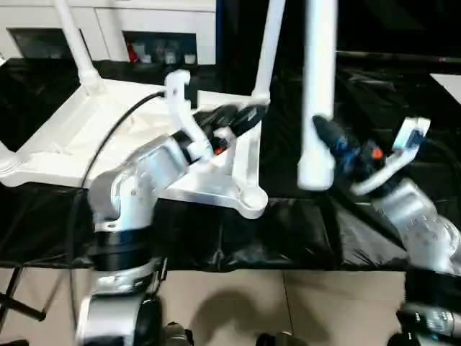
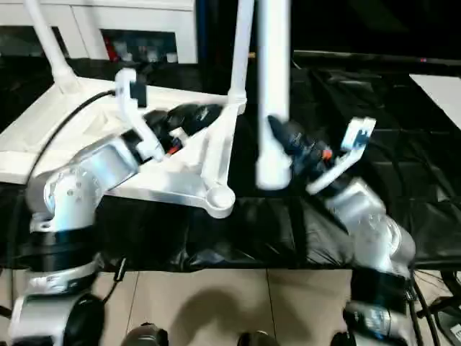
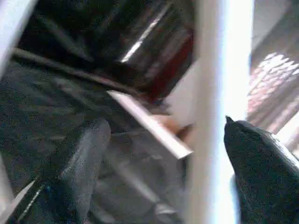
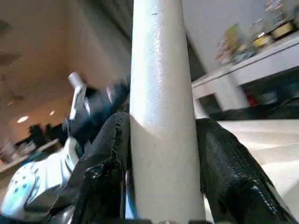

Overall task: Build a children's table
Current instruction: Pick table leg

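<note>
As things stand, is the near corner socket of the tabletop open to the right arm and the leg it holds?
Probably yes: the socket looks empty, and the leg in the right pincer hangs just beside it.

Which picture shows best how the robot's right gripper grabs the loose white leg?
The right wrist view: both black fingers press the loose leg from either side. Both eye views show the right gripper holding it upright, near its lower end.

White: children's table top (image 1: 108, 126) and tube legs (image 1: 317, 86). Black: draped table cover (image 1: 288, 231) and gripper fingers (image 4: 229, 172). Silver: forearms (image 1: 137, 184). Beige: floor tiles (image 1: 238, 303), at 6 o'clock.
</note>
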Available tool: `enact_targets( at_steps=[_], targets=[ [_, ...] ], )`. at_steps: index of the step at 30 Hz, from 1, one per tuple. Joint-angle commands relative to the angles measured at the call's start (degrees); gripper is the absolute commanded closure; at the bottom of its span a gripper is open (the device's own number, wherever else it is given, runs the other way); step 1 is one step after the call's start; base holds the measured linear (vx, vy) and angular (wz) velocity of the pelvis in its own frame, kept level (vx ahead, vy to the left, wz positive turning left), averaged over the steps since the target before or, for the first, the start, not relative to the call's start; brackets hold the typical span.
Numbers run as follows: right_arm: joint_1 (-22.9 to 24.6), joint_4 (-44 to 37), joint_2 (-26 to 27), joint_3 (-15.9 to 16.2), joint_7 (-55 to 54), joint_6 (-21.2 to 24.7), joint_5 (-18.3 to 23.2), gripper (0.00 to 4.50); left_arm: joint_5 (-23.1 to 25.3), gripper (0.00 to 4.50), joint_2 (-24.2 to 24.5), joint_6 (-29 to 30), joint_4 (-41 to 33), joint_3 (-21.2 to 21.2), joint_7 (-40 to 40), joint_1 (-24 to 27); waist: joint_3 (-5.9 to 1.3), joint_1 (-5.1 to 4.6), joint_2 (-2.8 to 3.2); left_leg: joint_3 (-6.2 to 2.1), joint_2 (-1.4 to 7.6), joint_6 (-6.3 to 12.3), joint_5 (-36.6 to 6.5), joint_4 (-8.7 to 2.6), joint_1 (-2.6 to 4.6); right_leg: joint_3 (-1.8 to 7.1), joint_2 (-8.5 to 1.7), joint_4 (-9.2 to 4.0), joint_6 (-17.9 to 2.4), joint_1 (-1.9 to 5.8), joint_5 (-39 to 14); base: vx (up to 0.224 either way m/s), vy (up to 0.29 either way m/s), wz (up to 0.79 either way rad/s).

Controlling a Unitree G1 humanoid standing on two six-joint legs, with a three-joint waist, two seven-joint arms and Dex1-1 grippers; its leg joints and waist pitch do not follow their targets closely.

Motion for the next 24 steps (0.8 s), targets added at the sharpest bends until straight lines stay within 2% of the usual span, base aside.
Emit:
enact_targets(
  at_steps=[1, 2, 3, 4, 5, 6, 8, 10, 11, 13, 14, 15, 17, 18, 19, 20, 21, 22, 24],
  targets=[
    [-0.6, -0.4, 0.3, 1.5, 0.3, 0.1, -0.8, 2.67, -2.7, 0.0, -1.1, 1.4, 0.3, 0.9, 1.2, -1.4, -5.48, 0.02, -0.68, 0.04, 0.42, 2.17, -12.5, -3.7, 0.84, 1.87, -3.38, -6.7, -3.3, 3.46, -28.5, 0.0, 0.0, 0.0],
    [-0.8, -0.3, 0.4, 2.2, 0.4, 0.1, -1.1, 2.67, -2.6, 0.0, -1.3, 1.4, 0.4, 0.8, 1.5, -1.5, -5.38, -0.06, -0.93, -0.01, 0.47, 2.03, -13.3, -3.82, 0.93, 1.77, -3.39, -7.04, -2.9, 3.42, -29.4, 0.0, 0.0, 0.0],
    [-0.7, -0.6, 0.3, 2.5, 0.3, 0.3, -1.1, 2.67, -2.5, 0.0, -1.3, 1.5, 0.5, 0.7, 1.6, -1.5, -5.33, -0.04, -0.77, -0.12, 0.52, 1.95, -13.9, -3.88, 1.16, 1.65, -3.45, -7.13, -2.7, 3.37, -30.1, 0.0, 0.0, 0.0],
    [-0.5, -1.2, 0.4, 3.5, 0.0, 0.5, -1.4, 2.67, -2.0, 0.0, -1.4, 1.9, 0.7, 0.3, 1.8, -1.5, -5.28, -0.28, -1.07, -0.13, 0.55, 1.83, -14.7, -4.04, 1.33, 1.45, -3.46, -7.51, -2.0, 3.52, -31.1, 0.0, 0.0, 0.0],
    [-0.1, -2.3, 0.4, 4.9, -0.8, 0.9, -1.9, 2.67, -1.9, 0.0, -1.9, 2.4, 0.8, 0.4, 2.5, -1.5, -5.31, -0.25, -0.73, -0.33, 0.72, 1.54, -14.9, -4.24, 1.47, 1.43, -3.59, -7.52, -1.7, 3.59, -30.8, 0.0, 0.0, 0.0],
    [-0.1, -2.3, 0.4, 4.9, -0.8, 0.9, -1.9, 2.67, -1.9, 0.0, -1.9, 2.4, 0.8, 0.4, 2.5, -1.5, -5.39, -0.31, -0.98, -0.32, 0.72, 1.26, -14.3, -4.28, 1.33, 1.49, -3.59, -7.36, -1.5, 3.73, -29.8, 0.0, 0.0, 0.0],
    [0.2, -3.0, 0.4, 7.2, -1.8, 0.4, -4.2, 2.67, -2.4, 0.0, -2.7, 2.9, 0.8, 1.0, 3.7, -1.9, -5.46, -0.43, -1.24, -0.36, 0.82, 1.09, -13.2, -4.44, 1.09, 1.67, -3.73, -7.17, -1.6, 3.89, -28.5, 0.0, 0.0, 0.0],
    [0.2, -3.5, 0.5, 8.2, -2.3, 0.1, -5.0, 2.67, -2.5, 0.0, -2.8, 3.2, 0.7, 1.2, 4.5, -1.9, -5.57, -0.46, -1.03, -0.4, 0.99, 0.9, -12.9, -4.49, 1.22, 1.85, -3.74, -7.01, -2.1, 3.77, -27.1, 0.0, 0.0, 0.0],
    [-0.1, -3.7, 0.7, 9.1, -3.3, -0.4, -6.1, 2.67, -2.1, 0.0, -2.9, 3.1, 0.8, 1.2, 5.5, -2.0, -5.65, -0.51, -1.21, -0.37, 1.06, 0.93, -13.1, -4.52, 1.31, 1.9, -3.78, -6.98, -2.5, 3.81, -26.3, 0.0, 0.0, 0.0],
    [-1.0, -3.9, 1.1, 12.0, -6.0, -2.3, -10.0, 2.67, -1.0, 0.0, -3.2, 2.6, 2.2, 1.6, 9.3, -2.7, -5.69, -0.53, -1.25, -0.48, 1.12, 0.34, -12.6, -4.58, 1.05, 2.05, -3.74, -6.52, -2.8, 3.9, -24.6, 0.0, 0.0, 0.0],
    [-1.7, -3.9, 1.4, 14.9, -8.0, -4.8, -14.3, 2.67, 0.6, 0.28, -3.9, 1.4, 4.0, 2.6, 13.3, -3.6, -5.72, -0.63, -1.3, -0.41, 0.92, 0.27, -12.3, -4.6, 1.07, 2.11, -3.71, -6.62, -2.5, 3.99, -24.5, 0.0, 0.0, 0.0],
    [-2.2, -3.5, 2.0, 15.8, -10.1, -5.5, -16.0, 2.67, 1.3, 0.28, -4.4, 0.2, 5.1, 3.5, 15.5, -4.2, -5.72, -0.57, -1.18, -0.42, 1.01, -0.02, -12.5, -4.58, 1.07, 2.16, -3.79, -6.6, -2.4, 3.89, -24.5, 0.0, 0.0, 0.0],
    [-2.8, -2.9, 2.6, 17.0, -12.6, -6.5, -18.4, 2.67, 1.9, 0.35, -5.0, -0.9, 6.3, 4.5, 17.8, -4.7, -5.7, -0.93, -1.47, -0.41, 0.76, -0.39, -12.7, -4.57, 0.97, 2.13, -3.8, -6.8, -1.5, 3.99, -25.5, 0.0, 0.0, 0.0],
    [-3.6, -2.1, 3.3, 19.1, -15.8, -8.7, -22.4, 2.67, 2.7, 0.35, -5.7, -2.4, 7.8, 5.8, 20.6, -5.4, -5.71, -1.0, -1.41, -0.35, 0.71, -0.29, -12.8, -4.52, 1.1, 2.12, -3.75, -6.93, -1.4, 3.9, -25.9, 0.0, 0.0, 0.0],
    [-4.5, -1.5, 4.3, 21.2, -19.2, -10.8, -26.2, 2.67, 3.7, 0.47, -6.4, -4.2, 9.0, 6.8, 23.2, -5.9, -5.73, -1.31, -1.44, -0.5, 0.71, -0.74, -12.7, -4.55, 0.84, 2.05, -3.67, -6.83, -1.0, 3.92, -25.6, 0.0, 0.0, 0.0],
    [-4.9, -1.6, 5.0, 22.8, -21.0, -11.9, -28.4, 2.67, 4.6, 0.47, -6.8, -5.5, 9.8, 7.1, 24.7, -6.0, -5.71, -1.41, -1.29, -0.51, 0.68, -0.86, -12.9, -4.56, 0.9, 2.06, -3.66, -6.89, -0.8, 3.84, -25.8, 0.0, 0.0, 0.0],
    [-4.9, -1.6, 5.0, 22.8, -21.0, -11.9, -28.4, 2.67, 4.6, 0.73, -6.8, -5.5, 9.8, 7.1, 24.7, -6.0, -5.69, -1.48, -1.34, -0.48, 0.6, -0.88, -13.2, -4.53, 0.94, 2.04, -3.59, -6.93, -0.6, 3.77, -26.0, 0.0, 0.0, 0.0],
    [-5.5, -2.0, 6.6, 24.5, -23.7, -12.8, -30.5, 2.67, 5.3, 0.73, -7.6, -7.1, 10.5, 7.6, 26.8, -6.1, -5.8, -1.57, -1.44, -0.47, 0.57, -0.57, -13.4, -4.54, 0.92, 2.07, -3.58, -6.76, -0.2, 4.0, -25.7, 0.0, 0.0, 0.0],
    [-6.0, -2.7, 8.1, 25.5, -25.7, -12.9, -31.5, 2.67, 5.5, 0.83, -8.3, -7.7, 10.7, 7.6, 27.5, -6.0, -5.87, -1.64, -1.35, -0.54, 0.67, -0.54, -12.6, -4.62, 0.87, 2.22, -3.53, -6.57, -0.4, 3.91, -23.8, 0.0, 0.0, 0.0]
  ],
)
